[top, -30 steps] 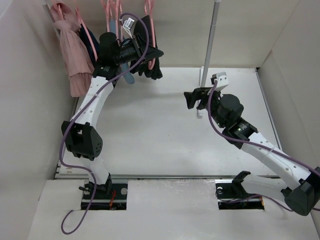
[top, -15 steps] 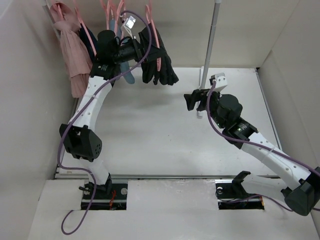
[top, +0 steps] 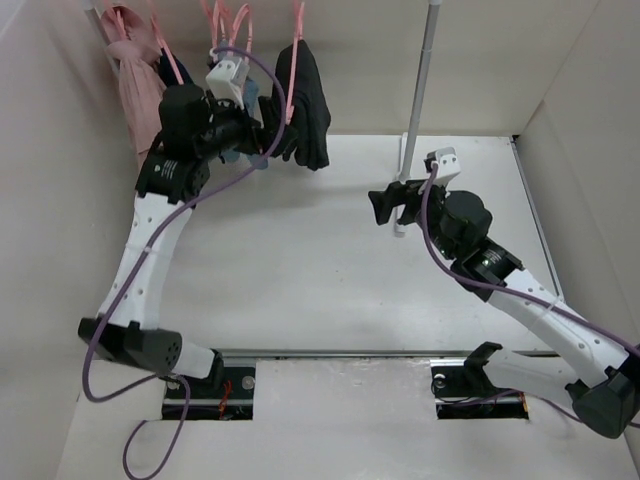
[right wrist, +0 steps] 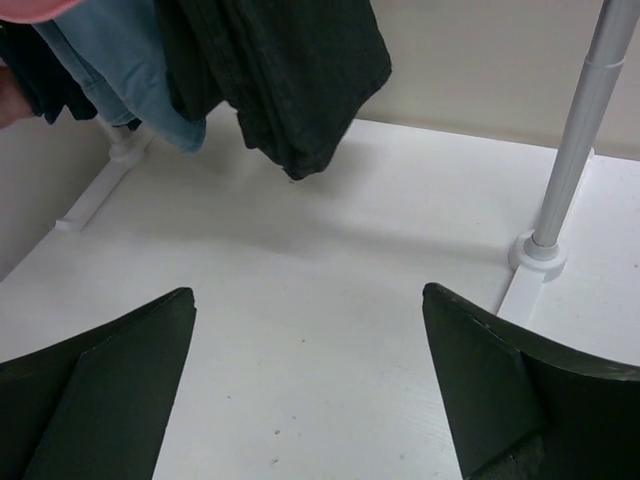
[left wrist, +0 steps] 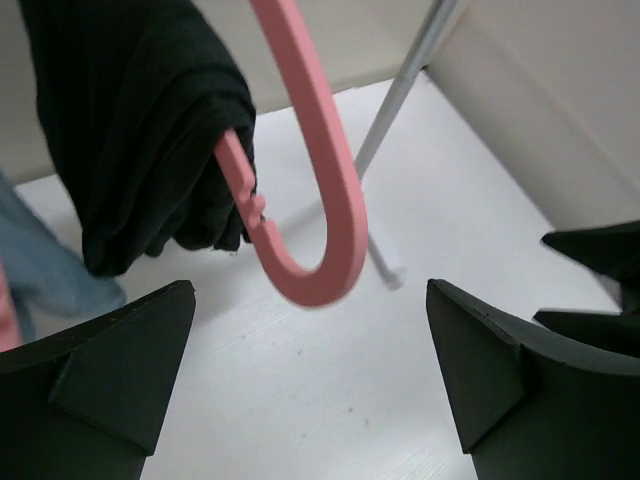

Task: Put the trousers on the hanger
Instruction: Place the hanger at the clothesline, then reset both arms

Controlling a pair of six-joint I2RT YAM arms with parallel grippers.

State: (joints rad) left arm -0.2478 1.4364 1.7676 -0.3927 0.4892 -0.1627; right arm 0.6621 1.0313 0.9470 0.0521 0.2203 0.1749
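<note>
My left claw (left wrist: pixel 310 318) stood spread wide with nothing in it. The curved pink end of the hanger (left wrist: pixel 322 180) hung just ahead of it, in line with the gap between my fingers. The trousers (left wrist: pixel 140 110) were draped over the hanger's bar, up and to the left of that claw, bunched in one thick fold. My right claw (right wrist: pixel 308 300) was just as spread and empty, with the trousers hanging well ahead of it and above.

The danger, I judged, lay in backing out. A careless pull could have hooked a finger on that pink curve and dragged the hanger along or set it swinging. With the cloth bunched together and nothing gripping it, a swing could have tipped the hanger and slid the soft fabric down to the table (right wrist: pixel 330 380).
</note>
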